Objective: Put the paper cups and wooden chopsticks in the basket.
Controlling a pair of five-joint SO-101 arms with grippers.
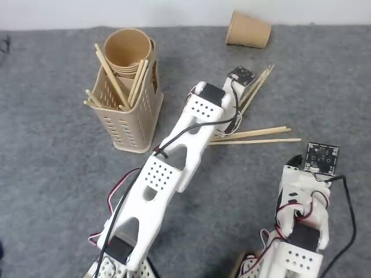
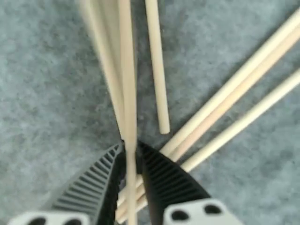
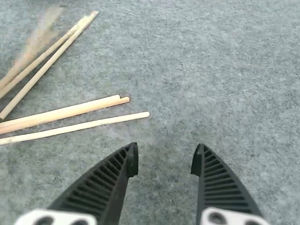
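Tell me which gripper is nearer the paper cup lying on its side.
Left. The left gripper, shut on a chopstick, sits short of the cup; the right gripper hangs open farther back.

Soft, even light fills the scene, bright, with no single strong source evident. On the grey desk the basket and the lying paper cup cast only faint, soft-edged shadows close to their bases. The white arms show no harsh glare. In the right wrist view, thin, pale shadows hug the chopsticks.
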